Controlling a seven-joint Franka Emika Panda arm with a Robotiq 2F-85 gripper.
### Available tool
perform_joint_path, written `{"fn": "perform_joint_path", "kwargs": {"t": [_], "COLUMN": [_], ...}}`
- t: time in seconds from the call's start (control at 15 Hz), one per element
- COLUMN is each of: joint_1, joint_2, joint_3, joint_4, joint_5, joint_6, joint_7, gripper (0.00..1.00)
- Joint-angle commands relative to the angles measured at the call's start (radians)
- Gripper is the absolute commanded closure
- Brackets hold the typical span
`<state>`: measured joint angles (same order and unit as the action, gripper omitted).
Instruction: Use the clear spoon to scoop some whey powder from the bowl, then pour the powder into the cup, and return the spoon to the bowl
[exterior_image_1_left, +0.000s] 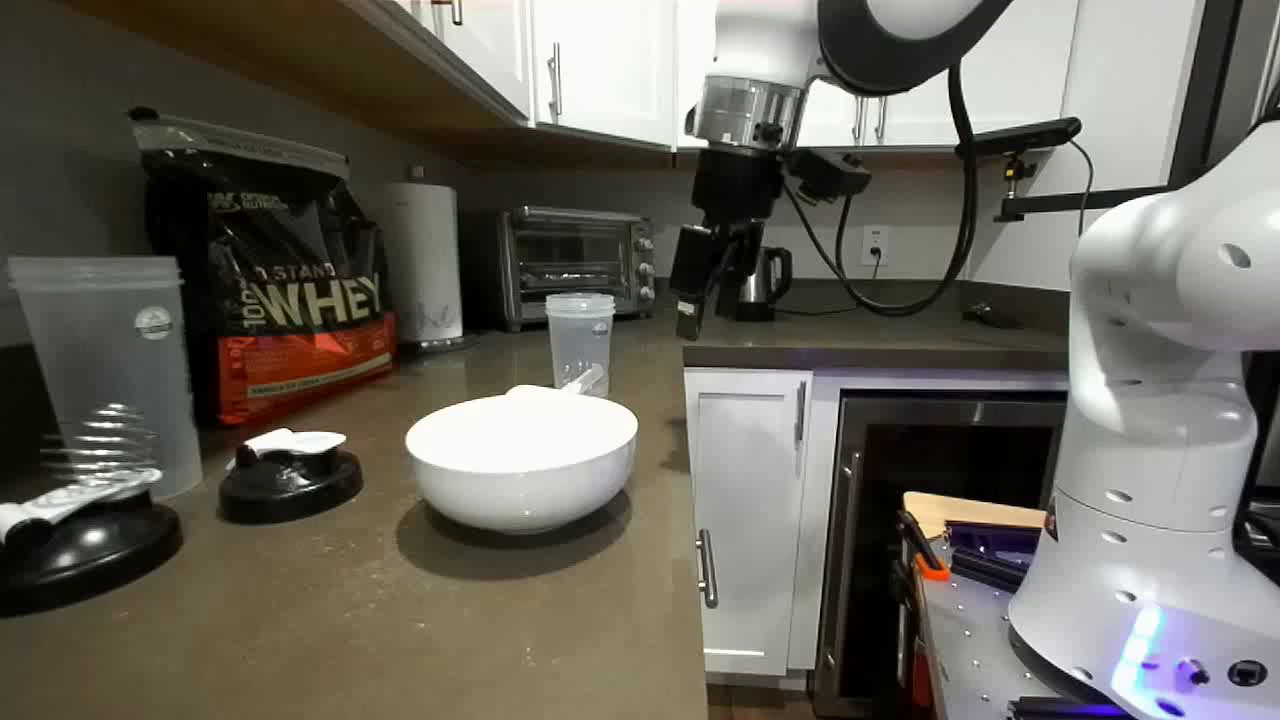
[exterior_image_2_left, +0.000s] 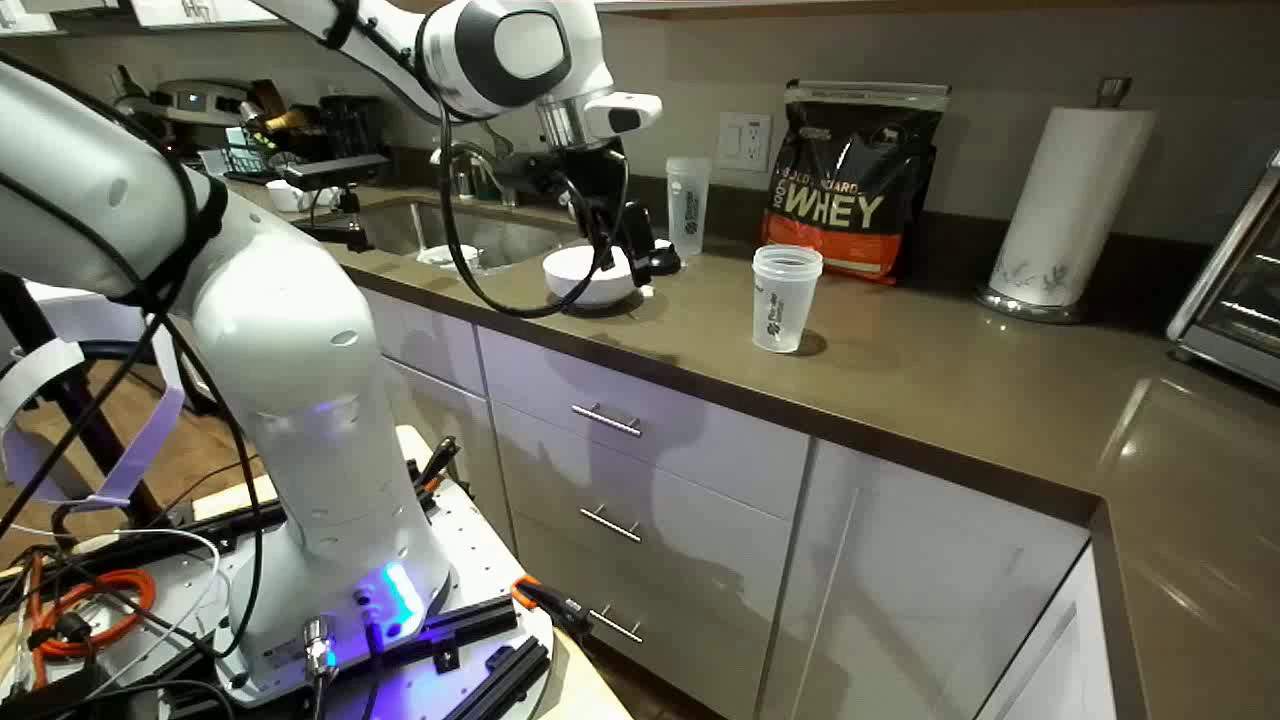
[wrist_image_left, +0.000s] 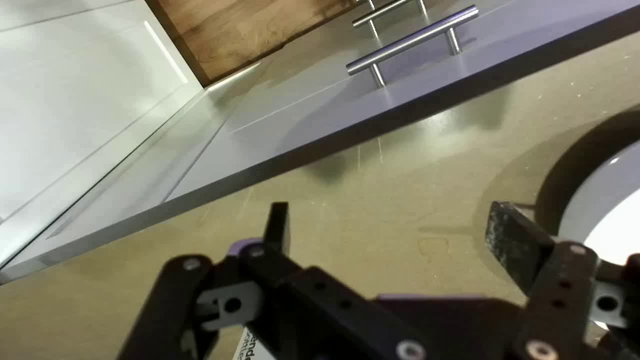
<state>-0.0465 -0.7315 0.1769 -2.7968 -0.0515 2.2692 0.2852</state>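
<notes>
The counter has the bowl on it, the gripper, fingers spread, above it, and bar handles past its edge.

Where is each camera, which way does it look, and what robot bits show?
Exterior view: just above the counter, looking along it past the bowl toward the toaster oven; arm and base right of centre.
Exterior view: near the base, looking across and down at the cup and whey bag; arm and base mostly left.
Wrist view: on the arm, looking down past the counter edge to the floor; only the open claw shows.
Both exterior views share bowl, cup and whey bag.
</notes>
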Motion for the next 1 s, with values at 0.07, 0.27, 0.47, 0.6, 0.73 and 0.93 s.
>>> {"fn": "perform_joint_path", "kwargs": {"t": [0.07,0.27,0.47,0.6,0.73,0.93], "joint_1": [0.007,0.007,0.007,0.007,0.007,0.007], "joint_2": [0.003,0.006,0.007,0.007,0.007,0.007], "joint_3": [-0.007,-0.008,-0.008,-0.008,-0.008,-0.008], "joint_4": [-0.011,-0.014,-0.014,-0.014,-0.014,-0.014], "joint_5": [-0.006,-0.006,-0.006,-0.006,-0.006,-0.006], "joint_6": [-0.006,-0.006,-0.006,-0.006,-0.006,-0.006], "joint_7": [0.004,0.004,0.004,0.004,0.004,0.004], "gripper": [0.0,0.0,0.0,0.0,0.0,0.0]}}
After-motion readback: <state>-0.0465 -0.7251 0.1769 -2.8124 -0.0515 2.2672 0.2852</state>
